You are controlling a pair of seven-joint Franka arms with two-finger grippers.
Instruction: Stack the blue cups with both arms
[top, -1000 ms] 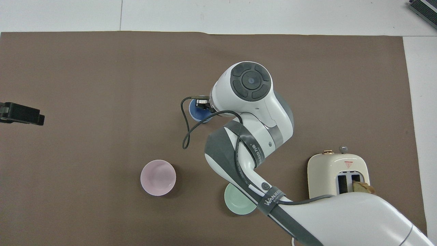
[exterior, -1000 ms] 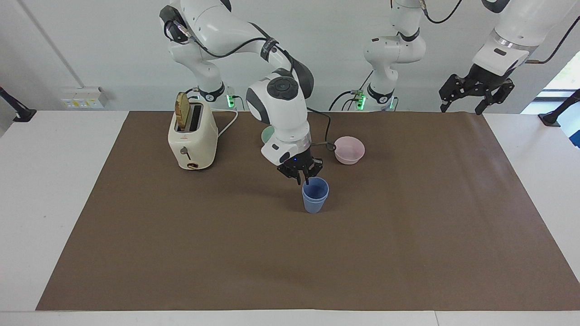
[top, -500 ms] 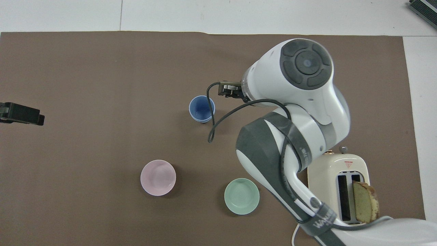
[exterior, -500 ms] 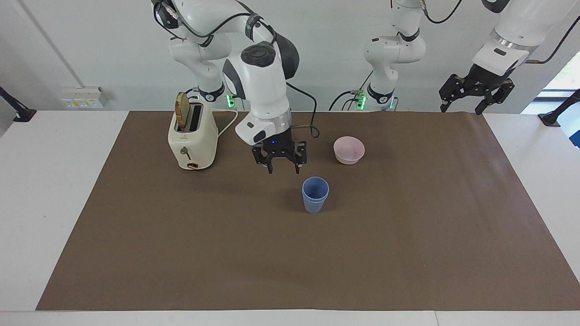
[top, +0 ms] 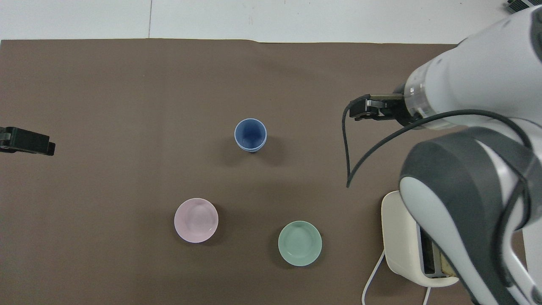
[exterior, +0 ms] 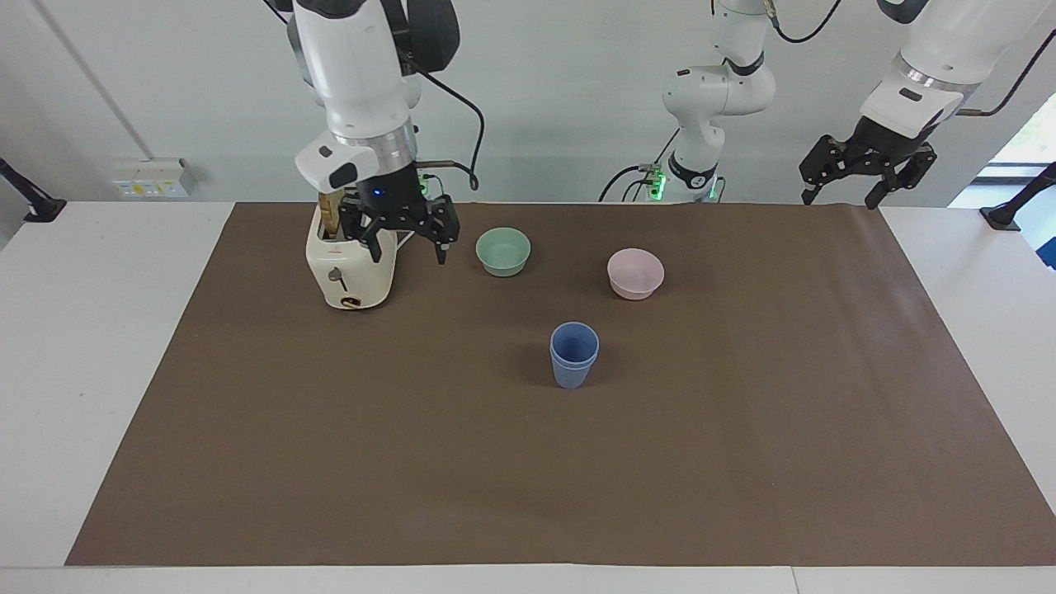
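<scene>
We see the blue cups nested one inside the other, standing upright near the middle of the brown mat; nothing touches them, and bare mat lies open all round them. The pink bowl sits nearer to the robots than the cups and a little toward the left arm's end; the green bowl sits nearer to the robots still, a little toward the right arm's end; the two bowls are well apart from each other and from the cups. The cream toaster stands beside the green bowl toward the right arm's end of the desk, a slice of bread upright in one slot; its white cord trails off toward the robots.

The right claw hangs in the air over the mat farther from the robots than the toaster and the green bowl, its fingers spread apart and holding nothing; its arm rises steeply above the toaster. The left claw waits raised over the mat at the left arm's end, fingers apart and empty.

The half of the mat farther from the robots than the cups carries nothing we can see; the mat's edges lie flat on the white desk, which shows as a bare margin at both ends. A pale wall with a socket box closes the room at the robots' end.
</scene>
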